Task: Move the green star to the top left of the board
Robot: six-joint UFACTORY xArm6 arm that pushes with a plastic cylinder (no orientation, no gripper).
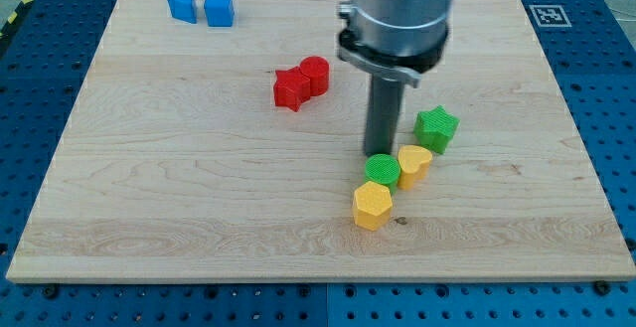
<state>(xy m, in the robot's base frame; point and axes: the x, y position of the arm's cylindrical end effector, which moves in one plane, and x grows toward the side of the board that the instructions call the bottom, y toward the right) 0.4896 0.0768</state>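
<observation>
two blue blocks (182, 5) (219, 9), two red blocks (290, 89) (315, 73), two green blocks (435, 129) (383, 170), two yellow blocks (414, 164) (373, 205)

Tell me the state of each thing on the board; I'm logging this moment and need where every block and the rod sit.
my tip: down on the board, just above the green round block, left of the green star.
green star: flat, nudged a little, right of centre.
green round block: beside the yellow blocks.
yellow blocks: flanking it.
red blocks: touching pair.
blue blocks: side by side, top left.
</observation>
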